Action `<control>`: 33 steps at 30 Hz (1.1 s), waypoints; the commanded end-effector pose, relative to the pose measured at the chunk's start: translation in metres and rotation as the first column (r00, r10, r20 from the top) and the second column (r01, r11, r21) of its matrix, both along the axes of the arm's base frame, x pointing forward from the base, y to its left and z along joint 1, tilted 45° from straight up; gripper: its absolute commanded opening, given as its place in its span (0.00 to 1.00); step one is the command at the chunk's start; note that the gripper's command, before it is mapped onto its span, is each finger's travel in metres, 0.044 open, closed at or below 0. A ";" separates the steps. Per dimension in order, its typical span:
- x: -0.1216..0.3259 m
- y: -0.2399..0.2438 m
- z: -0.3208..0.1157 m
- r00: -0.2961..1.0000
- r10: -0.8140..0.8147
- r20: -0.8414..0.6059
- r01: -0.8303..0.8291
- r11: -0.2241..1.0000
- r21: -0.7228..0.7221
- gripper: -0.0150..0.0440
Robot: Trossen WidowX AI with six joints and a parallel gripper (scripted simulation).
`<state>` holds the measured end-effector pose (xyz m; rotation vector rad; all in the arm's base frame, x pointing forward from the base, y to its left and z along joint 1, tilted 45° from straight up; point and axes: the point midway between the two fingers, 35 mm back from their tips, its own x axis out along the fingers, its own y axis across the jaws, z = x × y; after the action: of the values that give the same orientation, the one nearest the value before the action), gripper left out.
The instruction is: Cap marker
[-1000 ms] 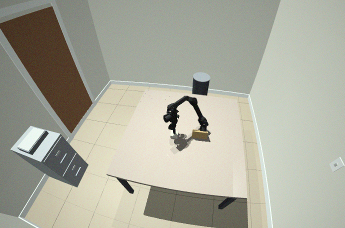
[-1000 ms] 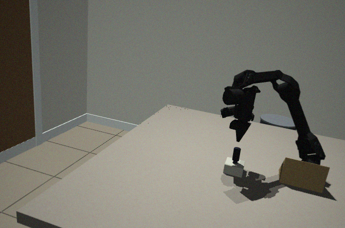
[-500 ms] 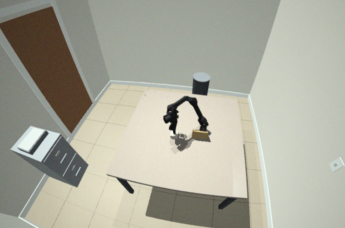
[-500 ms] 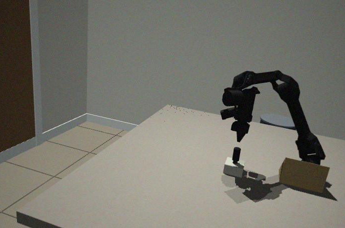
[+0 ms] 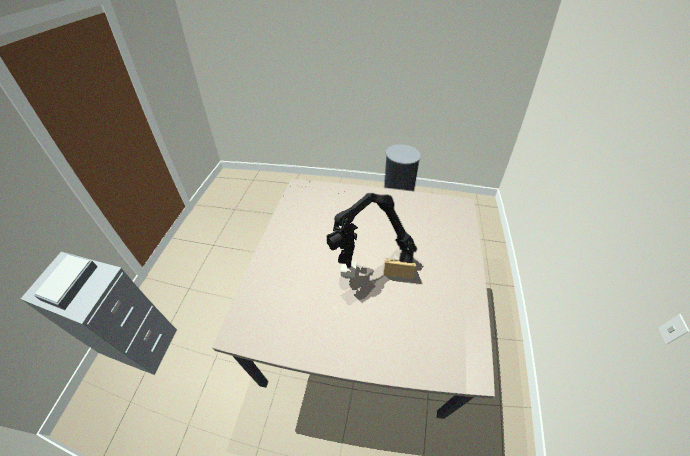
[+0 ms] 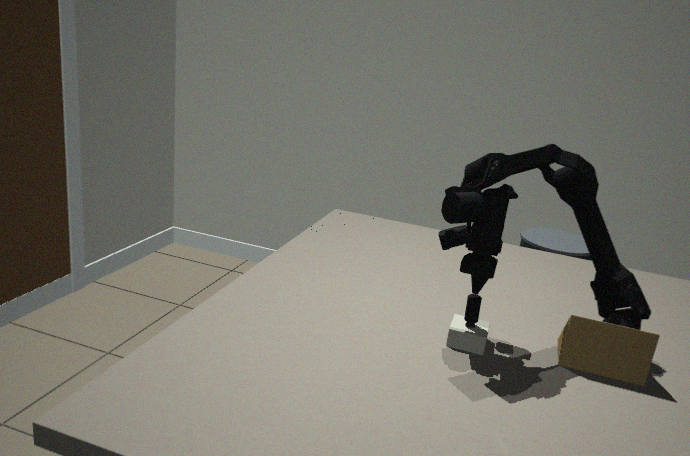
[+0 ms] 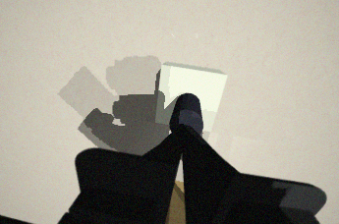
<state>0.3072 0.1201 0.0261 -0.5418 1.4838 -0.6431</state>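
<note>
The white holder block (image 5: 344,268) (image 6: 466,340) (image 7: 201,85) stands on the table. The dark cap (image 6: 473,307) (image 7: 190,118) is upright over the marker in the block, with a narrower dark part between it and the block's top. How fully the cap is seated cannot be told. My gripper (image 6: 475,292) (image 7: 184,130) points down with its fingers shut together and nothing between them. The fingertips are right at the cap's top, touching it or just above it. In the wrist view they cover part of the cap.
A yellow-brown box (image 5: 400,268) (image 6: 606,351) stands on the table (image 5: 357,333) (image 6: 249,375) beside the arm's base, to the right of the holder block in the top and exterior views. A dark bin (image 5: 401,171) is beyond the table's far edge.
</note>
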 end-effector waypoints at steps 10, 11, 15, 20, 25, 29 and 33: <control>-0.001 -0.014 -0.013 1.000 0.005 -0.004 -0.005 1.000 -0.005 0.25; -0.001 -0.014 -0.013 1.000 0.005 -0.004 -0.005 1.000 -0.005 0.25; 0.001 -0.008 -0.011 1.000 0.008 0.009 -0.008 1.000 0.005 0.25; 0.001 -0.008 -0.011 1.000 0.008 0.009 -0.008 1.000 0.005 0.25; 0.003 0.028 0.027 0.998 0.049 0.034 -0.050 0.998 0.039 0.25; 0.000 0.052 0.055 0.996 0.078 0.050 -0.081 0.995 0.063 0.25; 0.000 0.052 0.055 0.996 0.078 0.050 -0.081 0.995 0.063 0.30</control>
<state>0.3066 0.1739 0.0788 -0.5388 1.4169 -0.5286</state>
